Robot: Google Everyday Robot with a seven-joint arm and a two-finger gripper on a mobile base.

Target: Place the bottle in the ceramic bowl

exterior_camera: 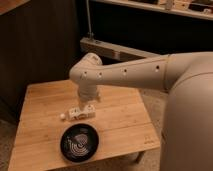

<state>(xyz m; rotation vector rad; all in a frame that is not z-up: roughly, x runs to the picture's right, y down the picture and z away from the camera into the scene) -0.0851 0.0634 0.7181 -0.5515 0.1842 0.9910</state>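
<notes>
In the camera view, the bottle (74, 114) lies on the table (122, 117) just behind the ceramic bowl (79, 143). The gripper (87, 109) is raised above the bottle with its jaws wide open. This looks like the step before grabbing. Next it must come down, squeeze, lift and carry.

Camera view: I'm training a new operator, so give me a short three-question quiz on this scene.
1. True or false: the bottle already lies in the ceramic bowl.
2. Where is the gripper? A) down at the bottle on the wooden table B) over the bowl C) raised high.
3. Which is nearer the camera, bottle or bowl?
Key: 1 false; 2 C; 3 bowl.
</notes>
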